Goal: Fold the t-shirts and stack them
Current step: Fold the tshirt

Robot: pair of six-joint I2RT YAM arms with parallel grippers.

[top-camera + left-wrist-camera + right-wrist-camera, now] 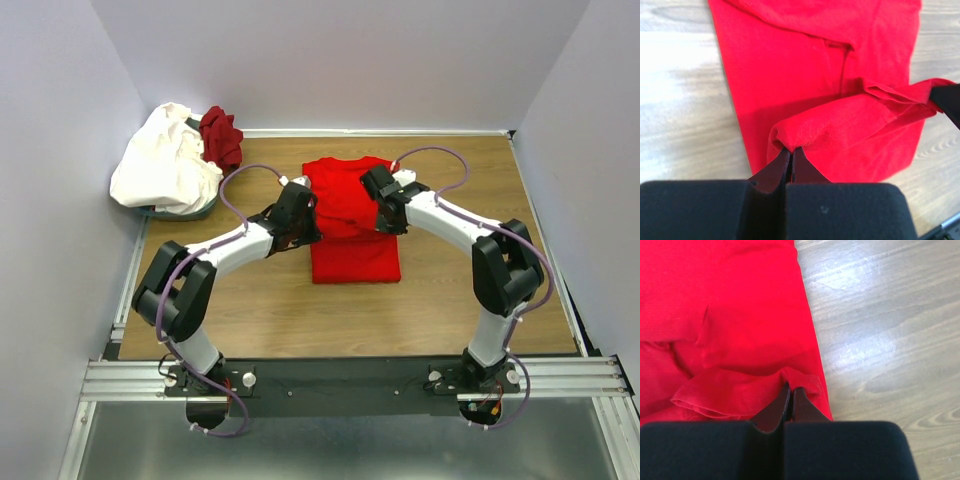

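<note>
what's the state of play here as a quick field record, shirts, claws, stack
red t-shirt: partly folded, lying mid-table
left claw: shut, pinching a raised fold at the red t-shirt's left edge
right claw: shut, pinching a raised fold at its right edge
white t-shirt: bunched up in the far left corner, unfolded
maroon t-shirt: crumpled right next to the white t-shirt, unfolded
stack: not started
</note>
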